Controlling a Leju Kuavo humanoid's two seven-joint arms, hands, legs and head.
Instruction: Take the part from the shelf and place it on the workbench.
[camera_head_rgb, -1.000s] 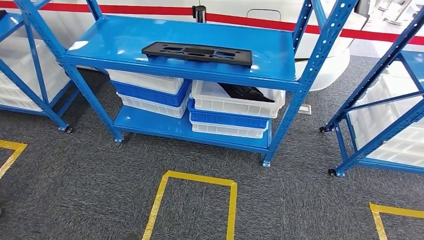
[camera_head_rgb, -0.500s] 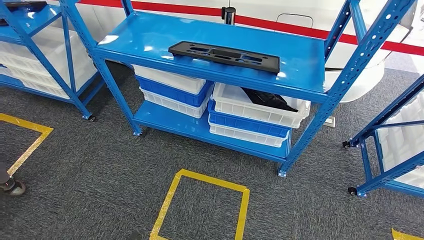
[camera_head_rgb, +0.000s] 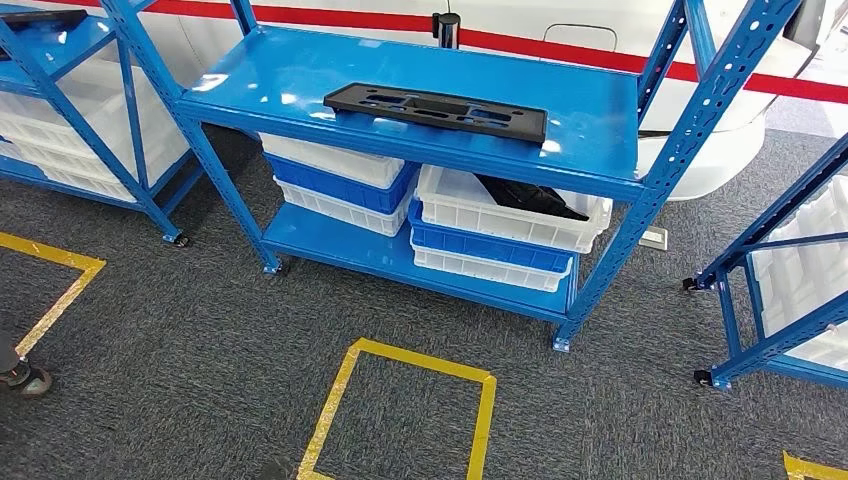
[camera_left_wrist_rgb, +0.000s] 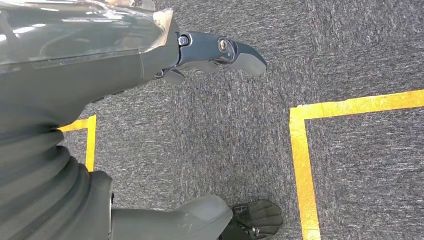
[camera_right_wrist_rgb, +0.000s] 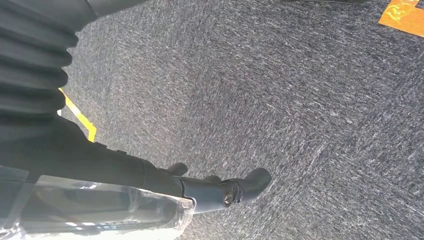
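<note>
A flat black part with several cut-outs lies lengthwise near the front edge of the blue shelf's top board, ahead of me and a little above the picture's centre. My left hand hangs over grey carpet, its fingers straight and apart from the thumb, holding nothing. My right hand also hangs over the carpet, fingers loosely extended and empty. Both hands are far from the shelf.
White and blue bins are stacked on the lower board, and one holds a dark item. More blue racks stand at the left and right. A yellow tape square marks the carpet before the shelf.
The whole picture has shifted, so the camera has moved; the shelf now sits further right than a second ago. The black part lies as before on the top board.
</note>
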